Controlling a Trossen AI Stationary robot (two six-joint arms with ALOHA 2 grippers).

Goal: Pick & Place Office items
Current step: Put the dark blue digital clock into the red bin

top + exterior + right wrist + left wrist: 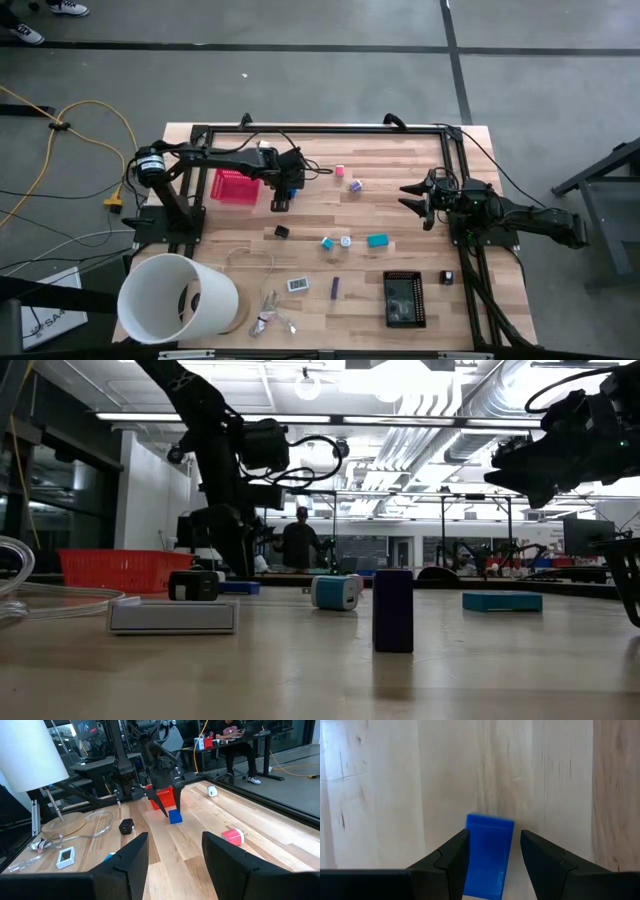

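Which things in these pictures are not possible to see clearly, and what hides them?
- Blue block: in the left wrist view its near end is cut off by the picture's edge, between the left gripper fingers.
- Black tray: in the high view its contents are too small to tell.
- Red basket: in the low view its wall hides the inside.
- Right gripper: holds nothing visible.
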